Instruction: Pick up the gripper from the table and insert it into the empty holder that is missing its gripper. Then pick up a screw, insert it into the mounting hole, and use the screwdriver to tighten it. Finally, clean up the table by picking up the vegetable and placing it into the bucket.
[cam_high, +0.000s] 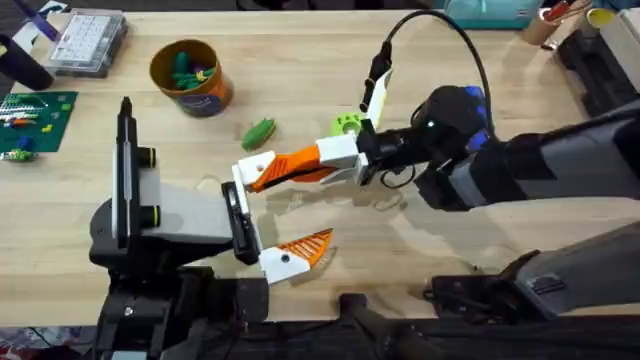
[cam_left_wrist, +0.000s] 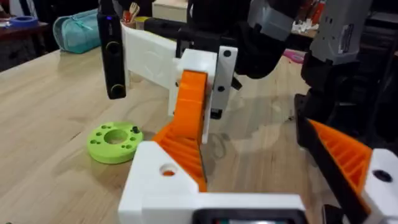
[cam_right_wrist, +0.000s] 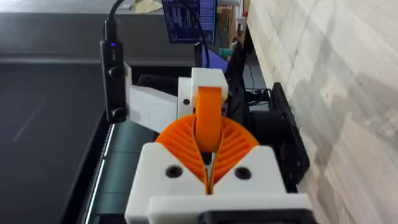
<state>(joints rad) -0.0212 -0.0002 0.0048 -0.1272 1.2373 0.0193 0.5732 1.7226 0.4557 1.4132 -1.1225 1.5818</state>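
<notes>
Near the middle of the table, a little toward its front edge, we see the gripper (cam_right_wrist: 208, 102) pinched between the orange ribbed pads of the right gripper (cam_high: 280, 175), which is closed firmly on it. Its far end meets the holder (cam_high: 252, 168) on the left arm. The left gripper (cam_high: 272, 212) stands wide apart and grips nothing of its own. In the left wrist view the mounting hole (cam_left_wrist: 168, 169) shows orange behind it, so we judge the part is at least partly seated.

We expect the gripper to be light and fairly stiff, though its lattice sides may flex under a hard squeeze. The ribbed flanks give the best hold and keep the base free to slide in. The vegetable (cam_high: 259, 131) looks small, light and smooth, so we would take it across its narrow middle.

We count one loose gripper, two holders on the left arm, the other carrying its fitted finger (cam_high: 305, 247), one vegetable lying between the bucket (cam_high: 190, 78) and a lime ring (cam_high: 347, 124), and one bucket toward the far left corner.
</notes>
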